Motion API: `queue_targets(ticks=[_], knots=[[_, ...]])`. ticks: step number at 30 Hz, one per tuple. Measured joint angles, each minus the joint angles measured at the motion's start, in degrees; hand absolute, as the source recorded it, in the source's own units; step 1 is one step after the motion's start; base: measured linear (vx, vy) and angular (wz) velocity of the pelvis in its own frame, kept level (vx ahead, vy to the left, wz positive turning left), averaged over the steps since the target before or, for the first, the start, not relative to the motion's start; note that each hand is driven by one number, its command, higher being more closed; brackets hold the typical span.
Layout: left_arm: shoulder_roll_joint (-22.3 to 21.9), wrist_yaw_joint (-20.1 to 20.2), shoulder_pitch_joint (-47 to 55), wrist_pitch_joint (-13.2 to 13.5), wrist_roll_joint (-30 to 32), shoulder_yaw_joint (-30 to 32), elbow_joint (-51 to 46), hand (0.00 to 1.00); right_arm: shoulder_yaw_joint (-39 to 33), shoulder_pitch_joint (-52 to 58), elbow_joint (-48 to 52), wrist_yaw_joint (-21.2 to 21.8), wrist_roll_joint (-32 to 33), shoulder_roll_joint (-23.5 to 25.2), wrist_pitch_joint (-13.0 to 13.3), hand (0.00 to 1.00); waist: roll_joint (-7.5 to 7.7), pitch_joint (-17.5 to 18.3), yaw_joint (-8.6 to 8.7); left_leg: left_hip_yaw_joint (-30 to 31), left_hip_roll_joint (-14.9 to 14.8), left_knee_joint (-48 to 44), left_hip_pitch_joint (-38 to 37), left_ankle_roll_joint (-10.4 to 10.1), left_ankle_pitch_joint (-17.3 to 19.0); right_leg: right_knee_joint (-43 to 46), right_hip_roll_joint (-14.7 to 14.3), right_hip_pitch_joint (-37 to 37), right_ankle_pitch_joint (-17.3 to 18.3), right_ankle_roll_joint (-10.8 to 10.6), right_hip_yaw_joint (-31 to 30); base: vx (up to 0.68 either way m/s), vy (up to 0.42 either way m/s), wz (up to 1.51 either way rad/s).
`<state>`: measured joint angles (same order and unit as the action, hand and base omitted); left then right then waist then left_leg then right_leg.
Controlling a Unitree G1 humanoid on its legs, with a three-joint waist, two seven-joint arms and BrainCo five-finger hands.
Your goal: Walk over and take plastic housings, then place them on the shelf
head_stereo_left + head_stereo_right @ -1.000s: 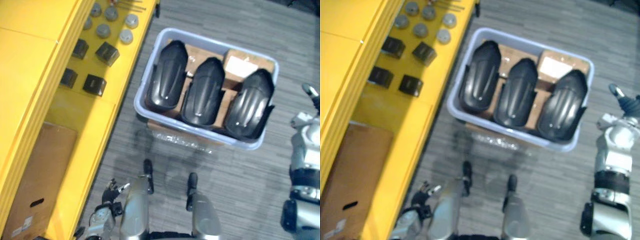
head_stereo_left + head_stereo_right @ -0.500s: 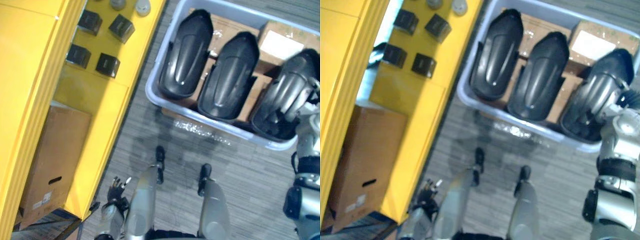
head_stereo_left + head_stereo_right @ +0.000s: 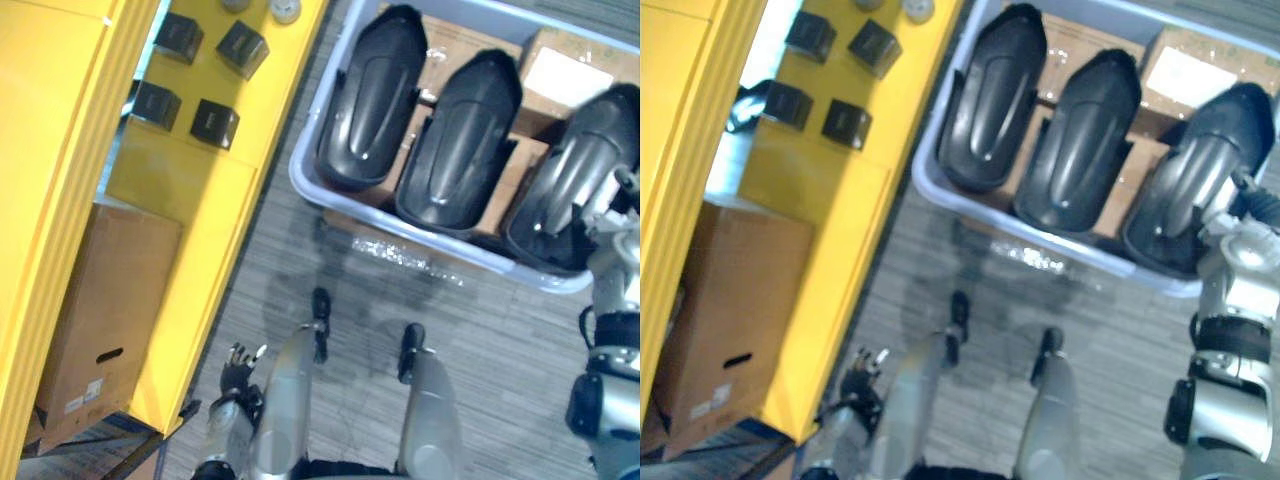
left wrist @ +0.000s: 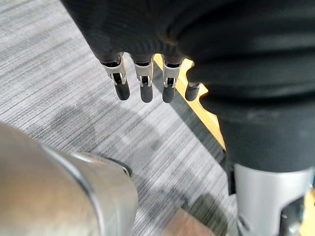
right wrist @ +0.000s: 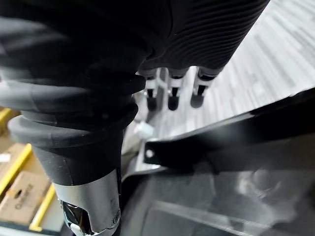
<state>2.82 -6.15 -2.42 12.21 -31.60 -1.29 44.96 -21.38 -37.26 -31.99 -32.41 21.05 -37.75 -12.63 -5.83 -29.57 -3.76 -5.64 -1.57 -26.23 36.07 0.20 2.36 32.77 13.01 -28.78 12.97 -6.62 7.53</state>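
Holds right hand [image 5: 173, 93], fingers straight, empty, at the edge of the rightmost of three plastic housings [image 3: 458, 140] lying in the bin [image 3: 300, 178] beside the shelf [image 3: 180, 250]; hangs left hand [image 4: 142, 86] slack above carpet [image 4: 54, 73].

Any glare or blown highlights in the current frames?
Left eye view: pale glare streaks down the three glossy black plastic housings in the pale blue plastic tub; glints on the grey floor by the tub's near rim. Right eye view: a washed-out white patch at the yellow shelf edge. Right wrist view: soft sheen on the housing near the right hand.
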Motion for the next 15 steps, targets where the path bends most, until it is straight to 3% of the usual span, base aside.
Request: queue_targets(ticks=[10, 11, 15], knots=[[0.22, -0.03, 0.07, 0.07, -1.97, -0.08, 0.04, 0.00, 1.77, 0.92, -0.23, 5.67, -1.95, 2.02, -3.38, 0.00, 0.17, -0.03, 0.19, -0.74, 0.05, 0.87, -0.09, 0.00, -0.21, 0.69, 0.33, -0.85, -0.01, 0.00, -0.38, 0.01, -0.008, -0.01], [0.28, -0.04, 0.11, 0.07, -2.18, -0.07, 0.05, 0.00, 1.78, 0.88, -0.24, 6.08, -2.31, 1.93, -3.79, 1.00, 0.23, -0.04, 0.20, -0.78, 0.09, 0.98, -0.08, -0.02, -0.25, 0.74, 0.40, -0.94, 0.00, 0.00, -0.35, 0.00, 0.000, 0.00], [0.39, -0.06, 0.12, 0.10, -2.21, -0.08, 0.21, 0.00, 1.94, 0.15, -2.36, 6.41, -3.56, 1.27, -4.20, 1.00, 0.25, -0.04, 0.33, -0.77, 0.32, 1.22, -0.08, 0.01, -0.41, 1.00, 0.78, -1.08, 0.00, 0.01, 0.07, 0.00, 0.000, 0.00]])
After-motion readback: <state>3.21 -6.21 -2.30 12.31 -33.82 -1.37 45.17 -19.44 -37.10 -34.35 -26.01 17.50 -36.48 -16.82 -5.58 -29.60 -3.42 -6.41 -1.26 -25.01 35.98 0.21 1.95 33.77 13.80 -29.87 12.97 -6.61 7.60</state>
